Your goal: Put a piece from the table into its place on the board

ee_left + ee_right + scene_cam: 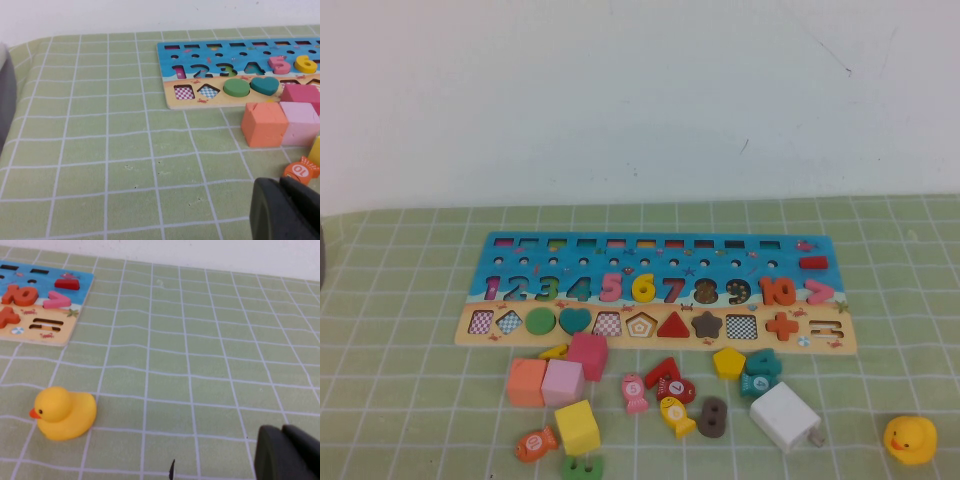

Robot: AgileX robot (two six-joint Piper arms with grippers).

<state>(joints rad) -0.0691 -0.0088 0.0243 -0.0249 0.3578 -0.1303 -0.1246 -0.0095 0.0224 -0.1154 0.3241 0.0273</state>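
The long board (520,247) lies across the green gridded table (410,300). The piece, a yellow numeral 6 (643,288), sits flat in the numeral row between the pink 5 and the red 7. It also shows at the edge of the left wrist view, the yellow 6 (305,63). Neither arm appears in the high view. My left gripper (280,187) is shut and empty, well above the mat near an orange fish marked 10 (301,170). My right gripper (282,432) is shut and empty, over bare mat to the right of the board.
Loose pieces lie in front of the board: an orange cube (527,382), a pink cube (563,382), a yellow cube (577,427), a yellow pentagon (728,362) and several numerals and fish. A white block (784,416) and a yellow duck (910,439) stand at front right.
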